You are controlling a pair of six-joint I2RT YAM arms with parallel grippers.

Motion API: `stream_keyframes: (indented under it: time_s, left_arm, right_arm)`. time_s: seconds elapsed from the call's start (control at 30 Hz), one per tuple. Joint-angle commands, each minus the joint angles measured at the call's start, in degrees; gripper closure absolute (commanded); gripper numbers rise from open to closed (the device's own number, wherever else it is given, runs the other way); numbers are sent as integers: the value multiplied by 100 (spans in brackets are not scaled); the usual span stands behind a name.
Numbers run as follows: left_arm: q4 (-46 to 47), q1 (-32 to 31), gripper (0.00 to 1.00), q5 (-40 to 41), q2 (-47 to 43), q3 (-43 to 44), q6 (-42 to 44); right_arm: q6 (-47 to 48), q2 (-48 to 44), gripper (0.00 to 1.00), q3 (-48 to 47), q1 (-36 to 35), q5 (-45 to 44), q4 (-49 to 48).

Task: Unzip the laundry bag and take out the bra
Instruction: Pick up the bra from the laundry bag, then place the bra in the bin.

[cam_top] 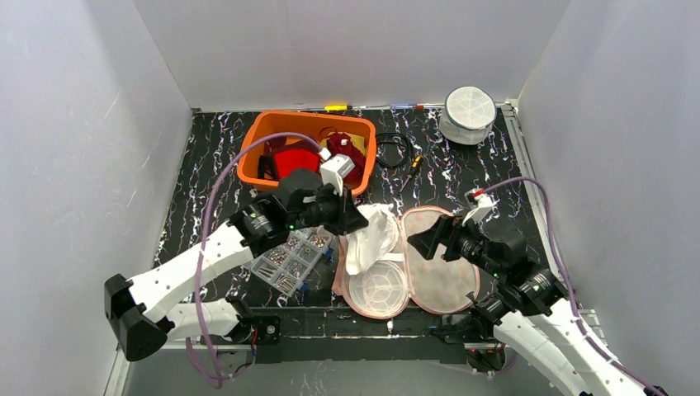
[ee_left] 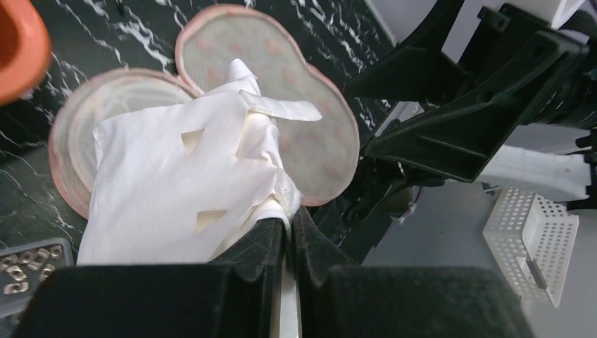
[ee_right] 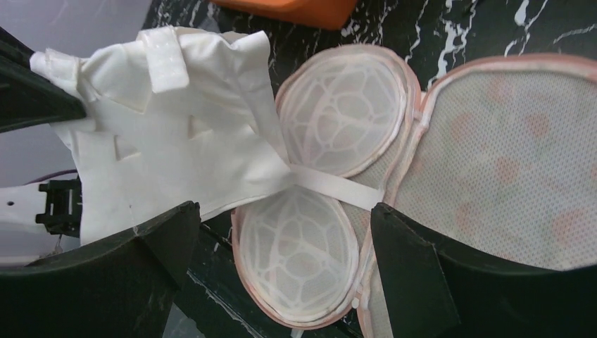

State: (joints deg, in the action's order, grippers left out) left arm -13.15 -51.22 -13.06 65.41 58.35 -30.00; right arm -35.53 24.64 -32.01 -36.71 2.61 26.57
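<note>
Pinching the bra (ee_left: 169, 176): left gripper (ee_left: 290, 215) is clenched on a bunched edge of the white fabric, cloth wedged between the pressed-together jaws. In the top view the bra hangs from that grip over the left half of the laundry bag (cam_top: 442, 268), lifted off it. Other side: right gripper (ee_right: 283, 211) is spread wide, holding nothing, hovering over the bag's middle near the fold.

Bag lies flat on the table (cam_top: 210, 161), splayed open like a clamshell with its pink rim showing all round, so the unzip step looks done. Two white lattice cup forms (ee_right: 338, 113) are exposed in one half; the other half is plain mesh.

What's left: the bra isn't set down yet. A strap (ee_right: 338, 189) runs between the cup forms toward the fold. Can't tell if it's the bag's own or the bra's, or if it's fixed at the fold, caught there or just lying on it, so whether the bra is fully free stays open.

My read: roughly two thirds through. Remaining is to set the bra down apart from the bag.
</note>
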Motion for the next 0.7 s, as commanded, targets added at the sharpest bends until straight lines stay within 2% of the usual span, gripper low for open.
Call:
stream_keyframes:
  time_s: [0.0, 0.03, 0.2, 0.37, 0.5, 0.67]
  left_arm:
    - [-941, -15, 100, 653, -273, 724, 400]
    - [-1074, -19, 100, 778, -293, 905, 470]
    - [-1536, 67, 100, 2516, -247, 1819, 775]
    - [-1502, 673, 100, 3343, 158, 2505, 940]
    - [-1262, 1557, 100, 3167, 571, 2747, 692]
    - [-295, 2694, 100, 2040, 1181, 2806, 189]
  right_arm:
    - [277, -142, 1, -591, 12, -231, 101]
    - [283, -155, 1, -643, 11, -229, 115]
    - [267, -204, 1, -594, 12, -226, 96]
    - [161, -307, 1, -304, 11, -211, -36]
    - [25, -386, 2, -23, 12, -55, -209]
    - [-117, -456, 2, 403, 14, 151, -485]
